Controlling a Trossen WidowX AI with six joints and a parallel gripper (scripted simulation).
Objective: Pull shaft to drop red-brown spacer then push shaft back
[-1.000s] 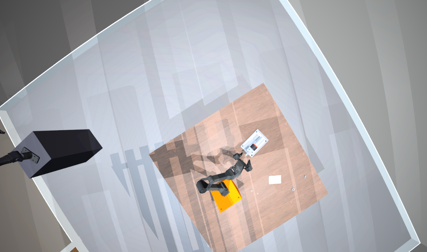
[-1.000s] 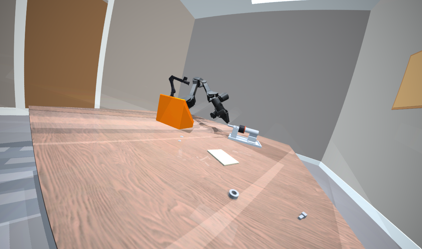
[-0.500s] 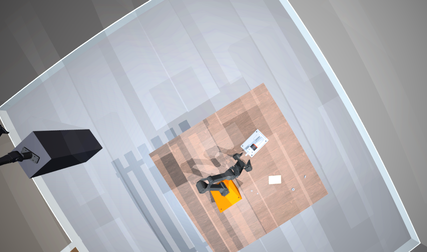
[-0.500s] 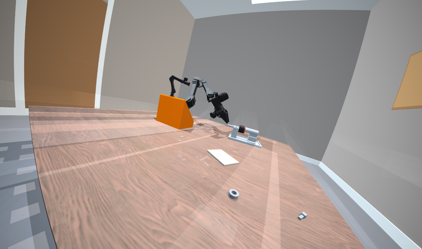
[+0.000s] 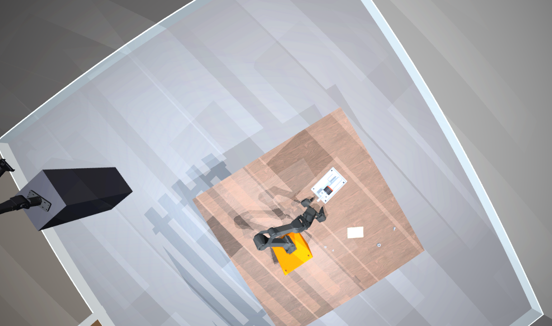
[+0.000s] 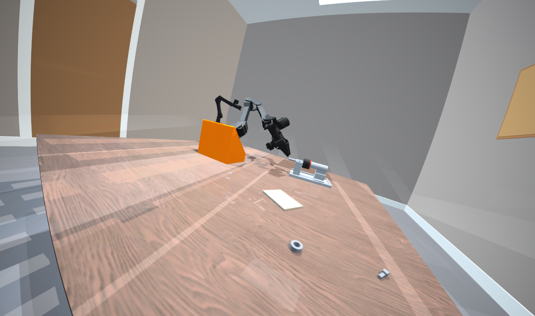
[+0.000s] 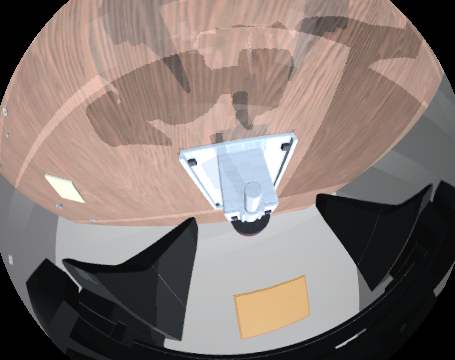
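The white fixture stands on the table. The grey shaft sticks out of the support on my side. Dark spacers sit on the shaft beyond that support. The red-brown spacer shows as an orange-red band between them and the pale housing block. My gripper is open and empty, just short of the shaft's free end. In the wrist view the shaft end lies between the two widely spread fingers. The shaft inside the housing is hidden.
A cream plate lies beside the fixture. A grey ring and a small grey part lie farther off. The orange base block stands under the arm.
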